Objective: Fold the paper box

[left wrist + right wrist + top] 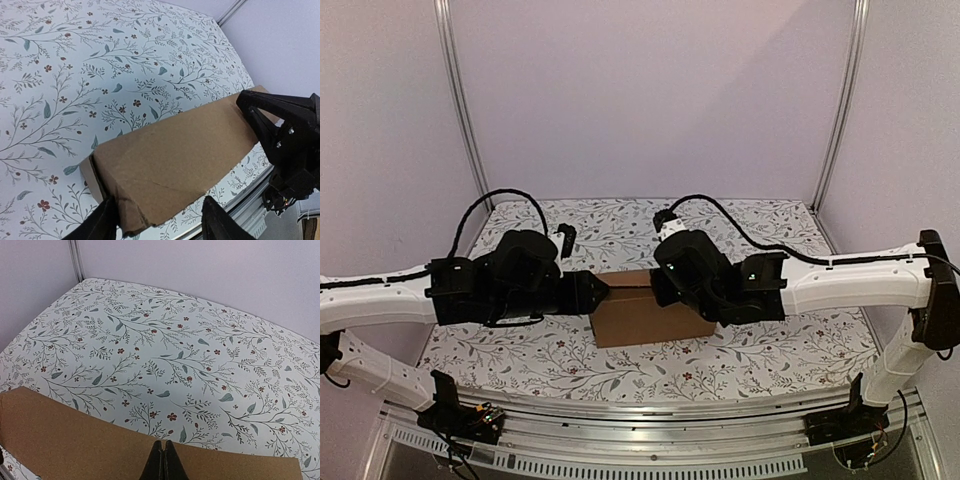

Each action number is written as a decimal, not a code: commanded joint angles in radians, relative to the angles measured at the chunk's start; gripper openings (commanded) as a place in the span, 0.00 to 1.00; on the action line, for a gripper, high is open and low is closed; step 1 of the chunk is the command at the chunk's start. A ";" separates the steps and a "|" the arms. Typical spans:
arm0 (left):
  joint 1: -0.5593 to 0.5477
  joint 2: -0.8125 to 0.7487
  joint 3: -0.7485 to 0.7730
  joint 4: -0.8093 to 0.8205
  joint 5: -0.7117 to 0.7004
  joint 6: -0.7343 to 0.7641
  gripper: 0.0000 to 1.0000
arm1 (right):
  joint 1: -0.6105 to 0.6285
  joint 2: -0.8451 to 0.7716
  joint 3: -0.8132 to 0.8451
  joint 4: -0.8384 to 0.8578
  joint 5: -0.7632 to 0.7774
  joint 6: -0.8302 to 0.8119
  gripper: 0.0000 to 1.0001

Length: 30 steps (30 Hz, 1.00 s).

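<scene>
Paper box, place: the paper box (645,315) lies at the middle of the table, on the flowered cloth (150,340), between the two arms.
Paper box, form: a shallow brown block, not fully closed, is presented; the top panel is folded over but stands off the front wall, and the long sides stand upright.
Work done: the lid is judged folded over but not yet tucked in, since its front edge is still raised.
Work left: the lid's front edge and the left end are judged unfinished. In the left wrist view the near corner there is creased and ragged, and a pale flap edge stands slightly proud of the end wall. A tuck or a press at that end may yet be needed.
Left gripper: the left gripper (159,226) is released, its jaws spread to either side of the box's left end. Whether a finger touches the cardboard cannot be told.
Right gripper: the right gripper (163,462) is clenched, its fingers pressed together with nothing between them, its tip at the top panel near the right end. Whether it presses down cannot be told.
Hidden: the right end of the box is covered by the right arm in the top view; the far side and the underside are not shown.
Cut off: the left fingertips are cropped by the lower edge of the left wrist view.
</scene>
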 commanded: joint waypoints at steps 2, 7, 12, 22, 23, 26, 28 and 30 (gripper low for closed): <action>-0.012 0.002 -0.020 -0.197 -0.022 0.014 0.61 | -0.003 0.038 -0.086 -0.019 0.034 0.049 0.00; -0.008 -0.028 0.008 -0.192 -0.058 0.041 0.66 | -0.003 0.057 -0.114 -0.005 0.045 0.064 0.00; 0.001 -0.039 0.047 -0.259 -0.098 0.072 0.69 | -0.003 0.082 -0.114 0.005 0.042 0.066 0.00; 0.091 -0.165 0.115 -0.205 0.021 0.232 0.59 | -0.004 0.136 -0.113 0.023 0.002 0.040 0.00; 0.106 -0.163 0.124 -0.199 0.037 0.248 0.53 | -0.005 0.140 -0.112 0.025 -0.005 0.035 0.00; 0.157 -0.135 0.145 -0.163 0.127 0.303 0.35 | -0.004 0.142 -0.115 0.028 -0.023 0.028 0.00; 0.201 -0.114 0.152 -0.128 0.193 0.339 0.20 | -0.004 0.140 -0.117 0.028 -0.030 0.022 0.00; 0.251 -0.096 0.146 -0.073 0.265 0.360 0.13 | -0.004 0.136 -0.122 0.029 -0.034 0.020 0.00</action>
